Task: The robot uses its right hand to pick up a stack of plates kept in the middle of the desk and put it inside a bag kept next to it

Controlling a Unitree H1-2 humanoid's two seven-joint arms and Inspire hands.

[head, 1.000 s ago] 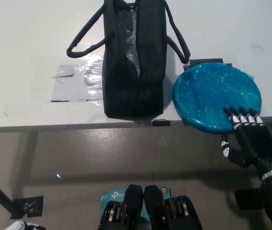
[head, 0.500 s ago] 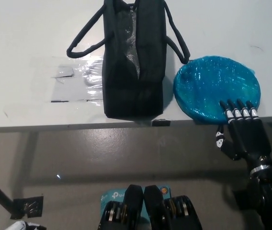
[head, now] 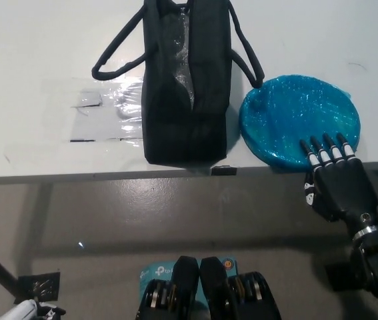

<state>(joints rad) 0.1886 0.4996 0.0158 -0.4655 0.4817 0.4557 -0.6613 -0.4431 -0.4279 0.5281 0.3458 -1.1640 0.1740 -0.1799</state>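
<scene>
Teal card (head: 154, 273) on floor: partial "tp-" logo; nothing else legible.

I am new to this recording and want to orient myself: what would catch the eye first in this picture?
The bright blue stack of plates at the desk's near right edge stands out most, with the black right hand laid over its near rim. Just left of it stands the black bag, handles spread. The white left hand barely shows at the bottom left corner.

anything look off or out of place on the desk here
Mostly tidy. The blue plate stack sits at the desk front edge, slightly overhanging, right hand fingers on its rim. Crumpled clear tape lies left of the upright black bag.
</scene>
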